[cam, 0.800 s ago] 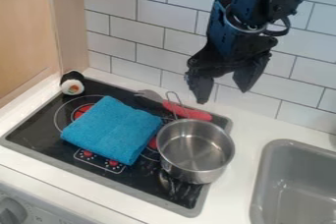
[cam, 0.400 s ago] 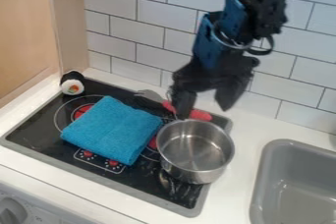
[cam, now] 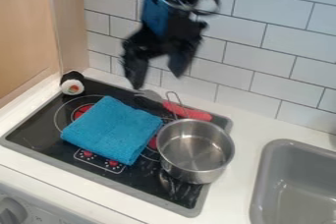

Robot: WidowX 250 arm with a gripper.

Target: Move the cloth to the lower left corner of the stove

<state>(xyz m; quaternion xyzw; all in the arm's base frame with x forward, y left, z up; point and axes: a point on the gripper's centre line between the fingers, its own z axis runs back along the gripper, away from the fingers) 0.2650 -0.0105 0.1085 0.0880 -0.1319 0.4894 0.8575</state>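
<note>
A toy sushi roll (cam: 72, 86) sits at the back left corner of a black stovetop (cam: 36, 129). To its right and nearer the viewer, a folded blue cloth (cam: 113, 129) lies flat on the stovetop, partly over a red burner. The black gripper (cam: 156, 80) hangs above and behind the cloth, slightly to its right and well apart from it, with its two fingers spread and nothing between them. Farther right, a red-handled utensil (cam: 188, 113) lies behind a round metal saucepan (cam: 195, 152) just beside the cloth. At far right is a grey sink (cam: 295, 188)
</note>
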